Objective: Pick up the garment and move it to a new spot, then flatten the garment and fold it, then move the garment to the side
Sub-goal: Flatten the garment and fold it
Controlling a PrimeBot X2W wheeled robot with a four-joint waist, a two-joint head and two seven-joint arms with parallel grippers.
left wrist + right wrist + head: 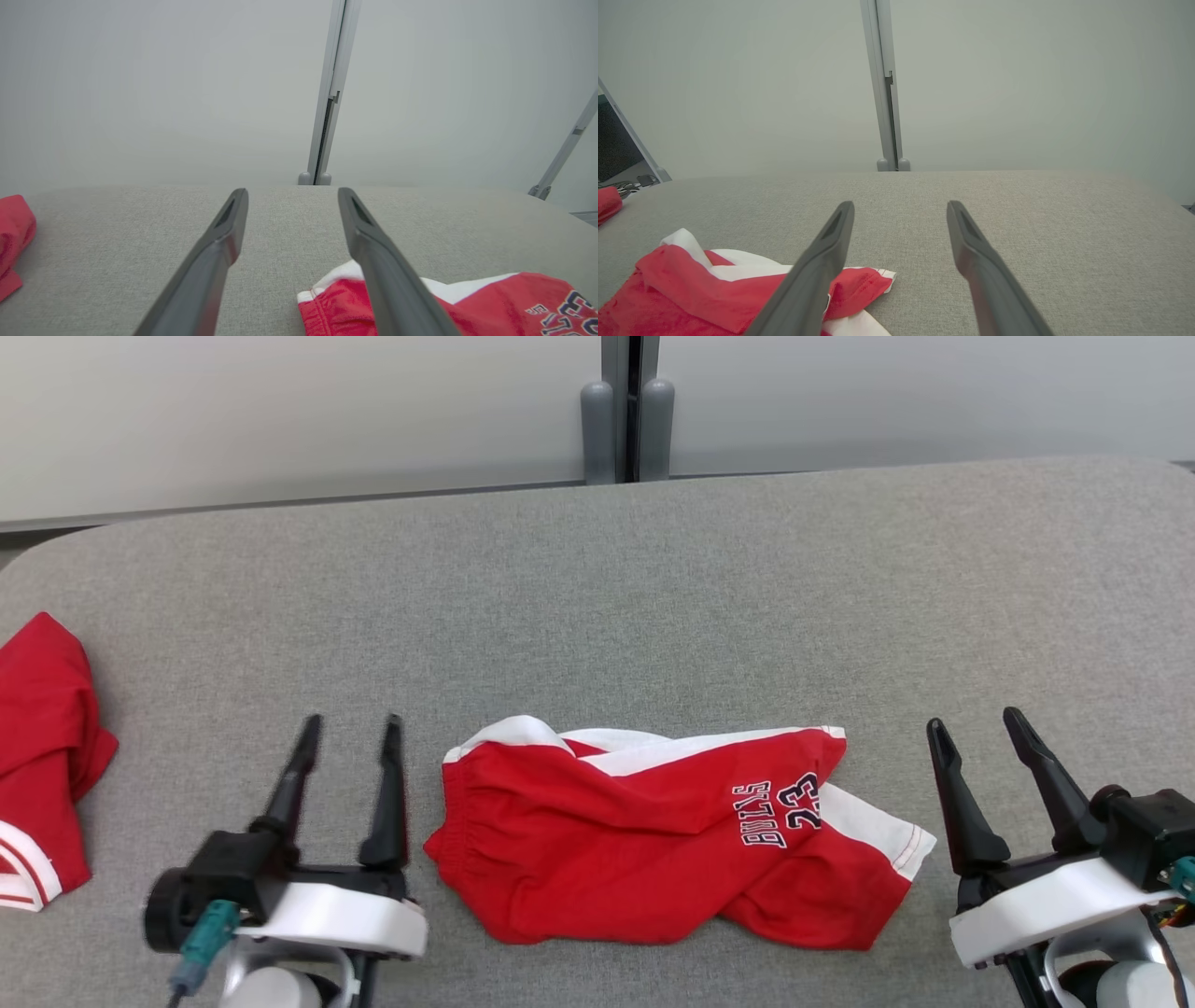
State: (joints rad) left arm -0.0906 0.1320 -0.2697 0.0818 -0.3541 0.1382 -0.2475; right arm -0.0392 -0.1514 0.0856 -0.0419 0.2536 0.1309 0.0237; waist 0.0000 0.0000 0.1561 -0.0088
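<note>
Bracketing the shorts, both hands empty

Red shorts (644, 840) lie crumpled on the grey bench (653, 597), near its front edge, roughly midway between the two hands. One leg is flopped across the other with the white trim and lettering facing up, so it's neither flat nor folded.

Left hand (353, 721) sits just beside the waistband end, fingers apart, nothing between them. In the left wrist view the waistband corner lies past one finger, not gripped. Right hand (973, 719) is off the hem end, fingers likewise spread and empty, cloth close to its inner finger.

My read: the flanking stance sets up a pinch at both ends to pull the fabric out flat. Flatten and fold not done yet.

Second red garment (42, 747) lies at the bench's left edge, well apart. Probably the side pile.
</note>
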